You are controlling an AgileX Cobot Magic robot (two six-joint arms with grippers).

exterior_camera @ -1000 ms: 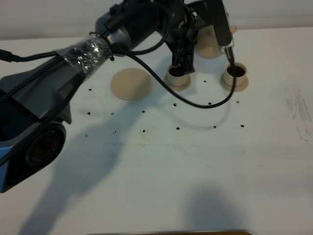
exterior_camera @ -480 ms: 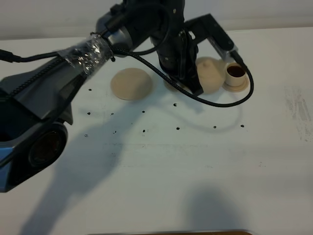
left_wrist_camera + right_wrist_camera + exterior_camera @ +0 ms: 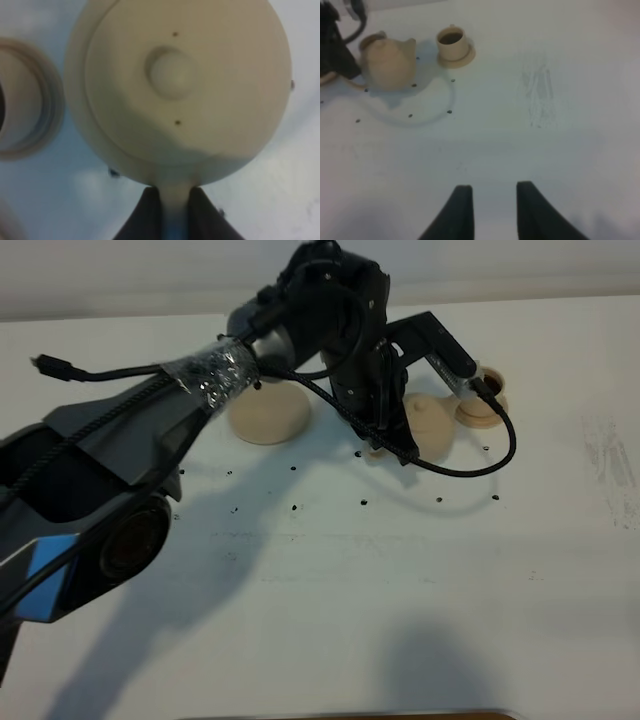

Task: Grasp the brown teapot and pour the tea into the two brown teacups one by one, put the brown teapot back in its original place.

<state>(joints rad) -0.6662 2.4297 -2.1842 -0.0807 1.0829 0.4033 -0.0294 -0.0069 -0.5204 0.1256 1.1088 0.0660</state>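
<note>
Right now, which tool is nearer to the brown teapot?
The left. The left tool is shut on the handle of the brown teapot. The right tool hangs far off over bare table, holding nothing.

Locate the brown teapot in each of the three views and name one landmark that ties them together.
Exterior high: brown teapot right of centre near the far edge, partly behind the left arm.
Left wrist: fills the frame from above, handle between the left pincer fingers.
Right wrist: far from the camera, beside the dark arm.
Shared landmark: the filled teacup on its saucer next to the pot; in the left wrist it is the other cup, partly in view.
</note>
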